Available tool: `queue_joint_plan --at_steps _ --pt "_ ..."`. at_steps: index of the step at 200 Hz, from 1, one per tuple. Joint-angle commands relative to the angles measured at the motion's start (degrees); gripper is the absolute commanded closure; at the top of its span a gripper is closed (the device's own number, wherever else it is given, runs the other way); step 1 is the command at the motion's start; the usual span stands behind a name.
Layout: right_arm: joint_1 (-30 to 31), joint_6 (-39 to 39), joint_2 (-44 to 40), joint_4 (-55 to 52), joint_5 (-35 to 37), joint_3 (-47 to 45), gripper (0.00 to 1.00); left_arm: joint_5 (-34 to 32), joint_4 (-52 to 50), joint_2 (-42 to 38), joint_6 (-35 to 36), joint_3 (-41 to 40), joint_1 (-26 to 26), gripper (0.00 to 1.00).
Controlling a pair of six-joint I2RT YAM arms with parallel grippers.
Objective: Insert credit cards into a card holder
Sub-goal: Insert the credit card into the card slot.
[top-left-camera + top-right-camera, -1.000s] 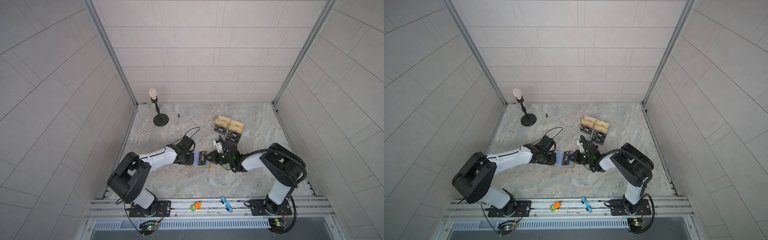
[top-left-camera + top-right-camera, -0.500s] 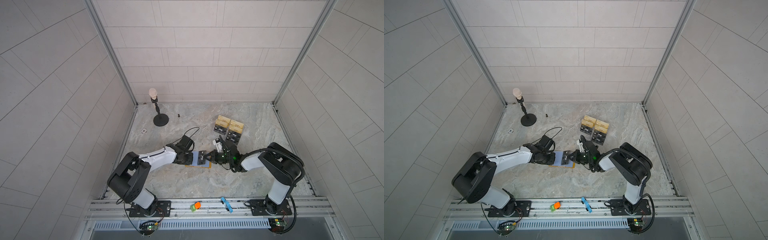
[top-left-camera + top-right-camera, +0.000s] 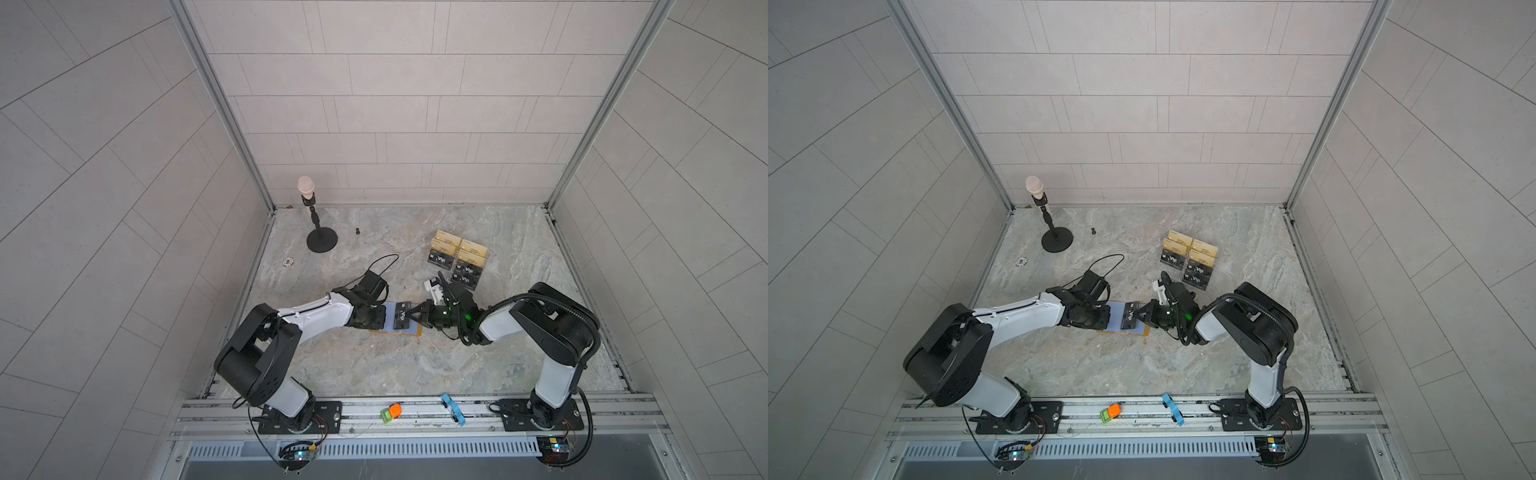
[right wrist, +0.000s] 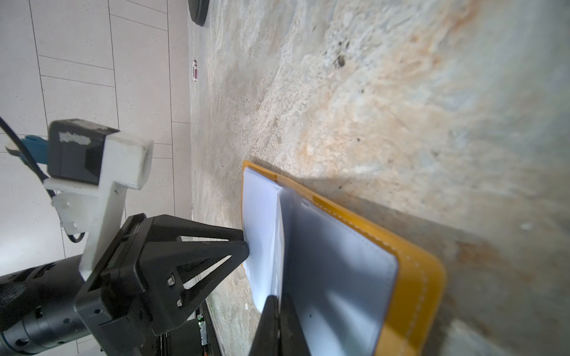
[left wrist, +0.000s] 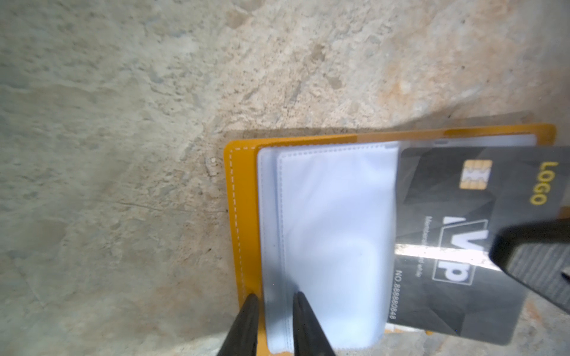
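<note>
The card holder (image 3: 415, 333) lies open on the counter (image 3: 374, 374), in the middle between the two arms. Its mustard cover is down and its clear bluish sleeves (image 5: 333, 240) face up. In both top views the two tools hide most of it.

The left tool (image 3: 383, 321) reaches it from the robot's left side. In the left wrist view its jaws stand nearly together, with only a narrow gap, and the edge of the sleeves sits between them. One finger (image 5: 245, 323) is just beside the yellow cover. So this tool has hold of the card holder by that edge. The right wrist view shows the same tool (image 4: 243, 243) touching the outer edge of the sleeves, and some of them are raised.

The right tool (image 3: 414, 319) comes from the opposite side, its jaws closed on one long edge of a black credit card (image 3: 402, 319). The card is above the half of the holder nearer the right arm, printed face up, with a gold chip, "LOGO" and white "VIP" letters (image 5: 447, 246). Its free edge meets the raised sleeve; whether it is already inside a pocket cannot be told.

Farther back on the counter, well apart from the holder, a stand (image 3: 459, 257) carries gold cards (image 3: 449, 240) in the back rows and other black cards (image 3: 440, 260) in front. A microphone (image 3: 321, 241) on a round black base stands near the back left corner.
</note>
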Motion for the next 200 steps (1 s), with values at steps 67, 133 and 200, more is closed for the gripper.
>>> queue_joint_plan --at_steps 67,133,200 --pt "0.23 5.45 4.32 8.63 -2.44 0.34 1.0 -0.61 -2.93 0.39 0.7 0.33 0.31 0.75" --pt "0.24 6.99 4.4 10.93 -1.47 -1.63 1.0 -0.61 -3.08 0.2 0.86 0.37 0.29 0.74" --pt "0.67 6.95 3.58 10.36 -1.0 -3.38 1.0 -0.88 -3.64 0.45 1.13 0.86 0.29 0.74"
